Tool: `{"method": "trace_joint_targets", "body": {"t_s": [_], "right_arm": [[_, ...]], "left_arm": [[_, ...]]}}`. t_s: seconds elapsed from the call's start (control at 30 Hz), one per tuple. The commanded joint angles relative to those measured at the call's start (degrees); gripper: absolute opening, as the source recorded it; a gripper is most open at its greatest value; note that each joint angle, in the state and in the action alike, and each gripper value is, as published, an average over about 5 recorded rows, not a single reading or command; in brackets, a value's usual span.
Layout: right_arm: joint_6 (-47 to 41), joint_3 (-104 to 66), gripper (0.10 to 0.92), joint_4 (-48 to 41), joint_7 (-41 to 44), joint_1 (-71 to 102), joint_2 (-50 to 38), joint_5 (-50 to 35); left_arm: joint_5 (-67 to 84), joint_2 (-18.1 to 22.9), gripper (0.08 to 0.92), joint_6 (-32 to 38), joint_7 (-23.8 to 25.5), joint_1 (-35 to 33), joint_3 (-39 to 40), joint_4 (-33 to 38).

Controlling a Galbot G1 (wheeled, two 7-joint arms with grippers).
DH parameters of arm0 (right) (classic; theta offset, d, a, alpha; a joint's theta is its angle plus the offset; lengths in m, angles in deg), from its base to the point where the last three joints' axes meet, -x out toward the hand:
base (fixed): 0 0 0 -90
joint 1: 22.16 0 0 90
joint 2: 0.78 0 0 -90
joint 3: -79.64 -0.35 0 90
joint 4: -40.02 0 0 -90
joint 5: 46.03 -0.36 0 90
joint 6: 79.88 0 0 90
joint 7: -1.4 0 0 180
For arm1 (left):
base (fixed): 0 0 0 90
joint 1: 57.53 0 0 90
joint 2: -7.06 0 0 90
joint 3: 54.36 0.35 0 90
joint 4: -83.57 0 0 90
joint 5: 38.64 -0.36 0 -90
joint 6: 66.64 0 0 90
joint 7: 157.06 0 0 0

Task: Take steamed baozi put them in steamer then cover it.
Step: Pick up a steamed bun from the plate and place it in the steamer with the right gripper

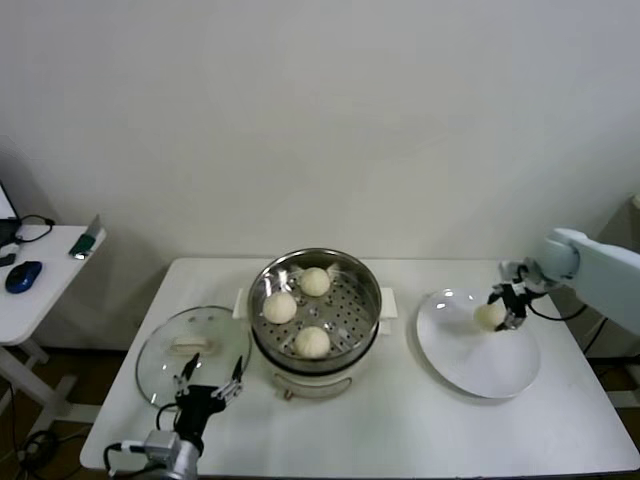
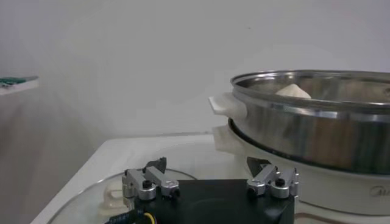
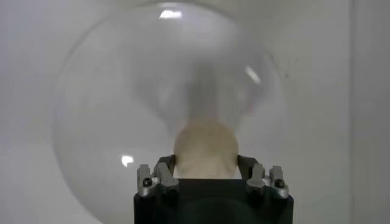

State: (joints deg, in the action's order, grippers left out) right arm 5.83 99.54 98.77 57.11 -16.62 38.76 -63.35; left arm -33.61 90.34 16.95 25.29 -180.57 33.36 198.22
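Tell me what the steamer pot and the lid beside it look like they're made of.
The steamer pot looks like polished steel: shiny, reflective wall, on a cream, likely plastic, base. The lid looks like clear glass: the table shows through it; its cream handle is probably plastic.

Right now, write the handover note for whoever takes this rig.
Right gripper: closed around the last bun over the plate; lift not confirmed.
Left gripper: open, idle at the table's front edge by the lid.
Steamer: three buns on its tray, one at the back, one on the left, one in front.
Done: three buns loaded.
Left: carry the fourth bun into the steamer, then put the lid on it.
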Motion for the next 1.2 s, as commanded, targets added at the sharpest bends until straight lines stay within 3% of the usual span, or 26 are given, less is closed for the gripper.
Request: {"method": "trace_joint_targets", "body": {"t_s": [0.03, 0.23, 0.5, 0.8, 1.2], "right_arm": [[-2.6, 19.9, 0.679, 13.8, 0.5, -30.5, 3.4, -17.4], [-8.8, 22.9, 0.679, 25.8, -3.0, -42.6, 9.7, -28.5], [-15.8, 19.0, 0.679, 35.3, -10.2, -40.4, 18.2, -36.7], [-18.6, 18.6, 0.679, 32.8, -14.5, -29.4, 25.4, -33.6], [-20.3, 20.4, 0.679, 29.8, -17.7, -21.6, 26.2, -24.8]], "left_arm": [[0.0, -0.1, 0.823, 0.0, 0.0, 0.1, 0.1, 0.1], [0.0, -0.4, 0.823, 0.1, 0.0, 0.3, 0.5, 0.2], [0.3, -0.5, 0.823, 0.0, 0.0, 0.5, 0.9, 0.7], [1.2, -1.0, 0.823, -0.2, -0.1, 0.3, 0.1, 1.3], [1.5, -1.1, 0.823, -0.2, -0.1, 0.4, -0.2, 1.2]]}}
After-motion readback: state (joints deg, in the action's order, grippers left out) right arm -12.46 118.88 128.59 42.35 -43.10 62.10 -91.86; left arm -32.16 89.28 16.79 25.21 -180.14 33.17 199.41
